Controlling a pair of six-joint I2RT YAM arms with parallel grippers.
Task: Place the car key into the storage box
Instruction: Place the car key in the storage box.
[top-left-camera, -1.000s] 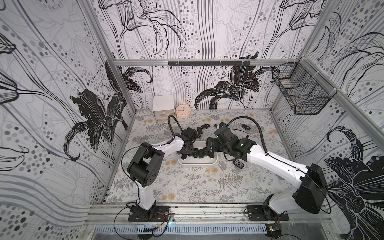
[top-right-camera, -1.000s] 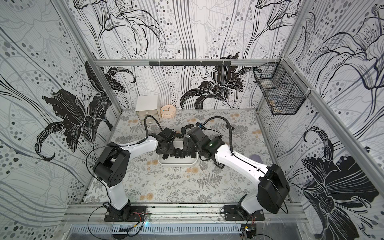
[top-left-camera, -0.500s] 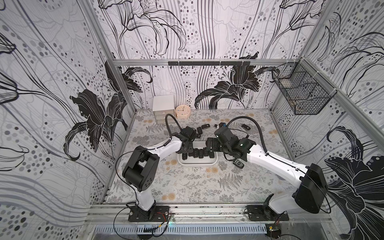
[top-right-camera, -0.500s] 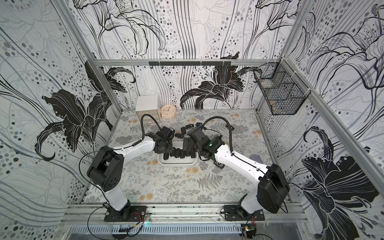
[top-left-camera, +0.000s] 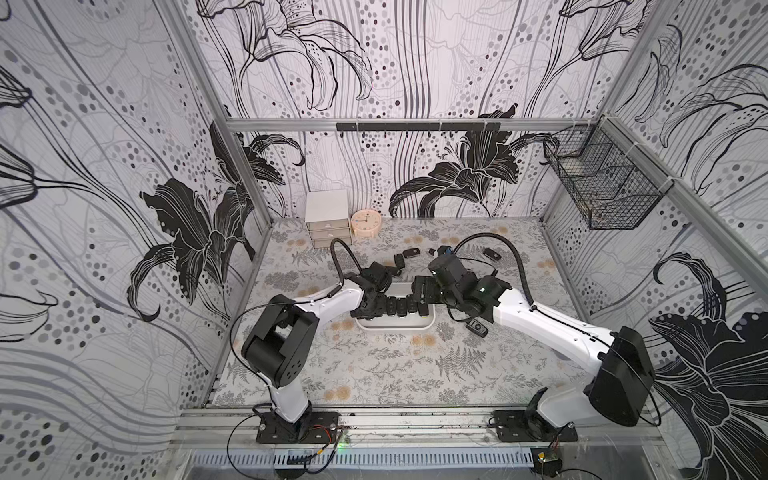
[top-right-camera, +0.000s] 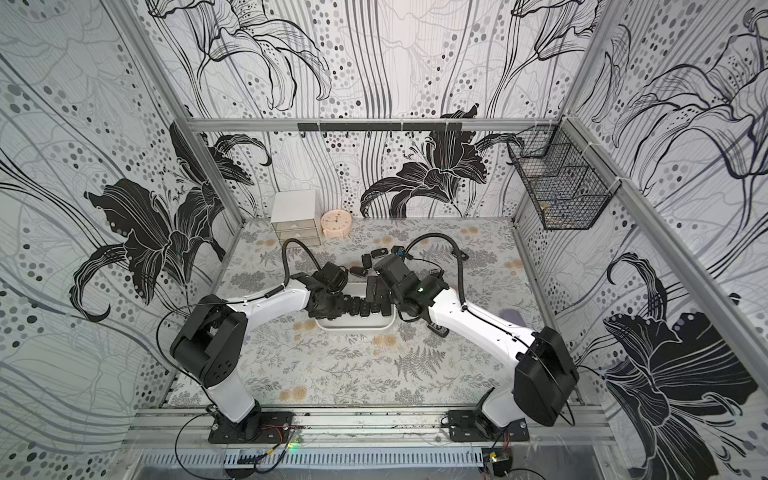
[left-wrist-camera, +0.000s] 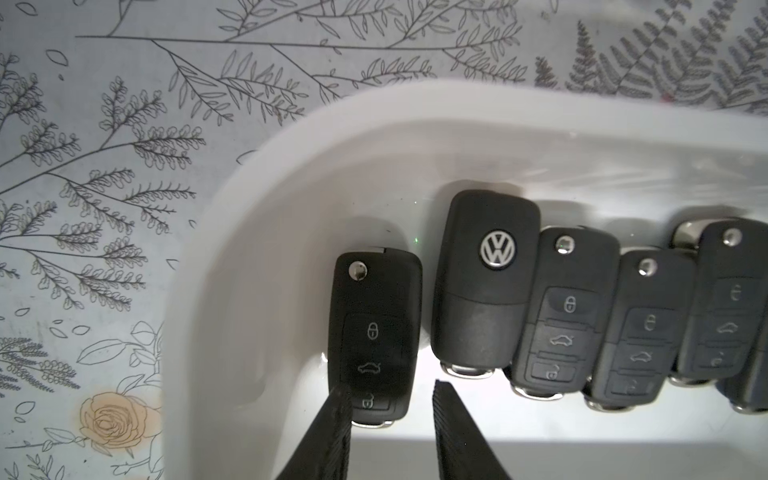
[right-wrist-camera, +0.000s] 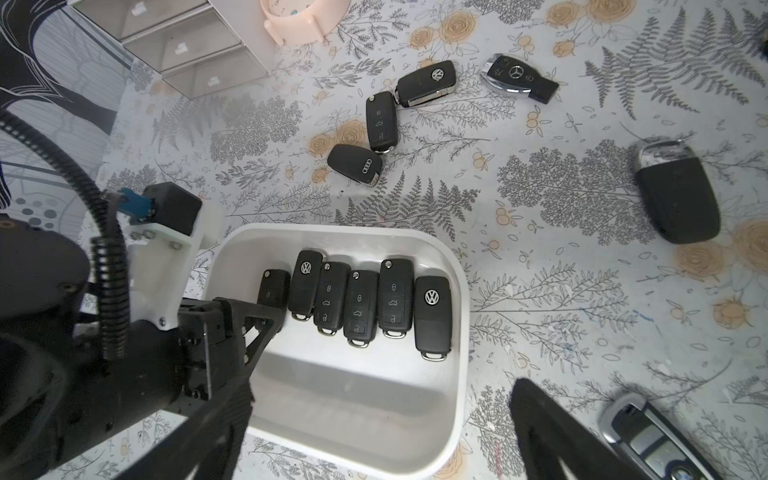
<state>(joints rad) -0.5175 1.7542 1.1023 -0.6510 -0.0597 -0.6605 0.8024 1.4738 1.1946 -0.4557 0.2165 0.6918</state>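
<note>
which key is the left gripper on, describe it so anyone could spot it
Find the white tray mid-table holding six black keys in a row. It is the end key between the fingers of the left gripper, set slightly apart from the other five.

VW badge on two key fobs (right-wrist-camera: 305, 282) in storage box (right-wrist-camera: 353, 399), one loose fob (right-wrist-camera: 426, 83); Audi rings fob (right-wrist-camera: 355, 164); Mercedes star fob (right-wrist-camera: 517, 79).
</note>
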